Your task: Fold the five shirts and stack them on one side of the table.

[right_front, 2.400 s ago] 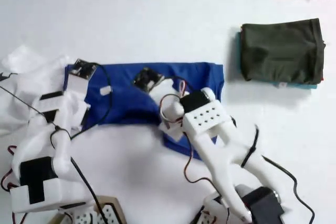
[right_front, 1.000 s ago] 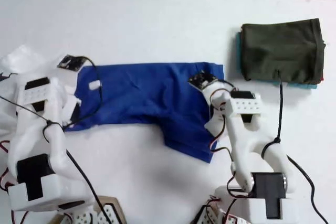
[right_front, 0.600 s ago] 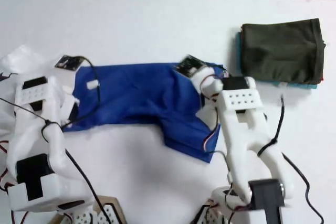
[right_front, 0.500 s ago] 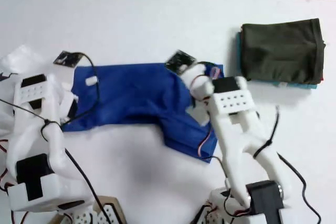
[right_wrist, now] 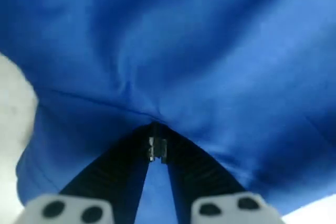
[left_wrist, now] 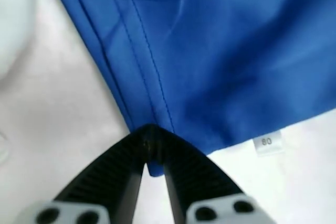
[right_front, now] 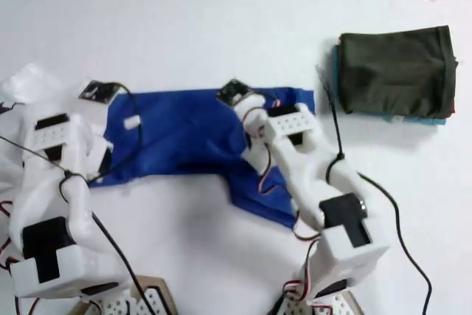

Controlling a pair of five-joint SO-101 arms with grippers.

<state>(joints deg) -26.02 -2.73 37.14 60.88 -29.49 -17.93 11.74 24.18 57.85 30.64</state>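
The left hand [left_wrist: 150,145] is clamped on a hem corner of the blue shirt [right_front: 184,134]; the right hand [right_wrist: 156,142] pinches a fold farther in. The shirt lies stretched between them on the table [right_front: 221,27]. Best to lift both grips evenly, cloth taut, so the edges meet squarely without bunching.

Rumpled blue shirt [right_front: 184,134] mid-table; folded olive shirt [right_front: 394,71] atop teal shirt [right_front: 422,119].

Folded stack [right_front: 394,71] blocks far right, white heap [right_front: 29,86] left edge
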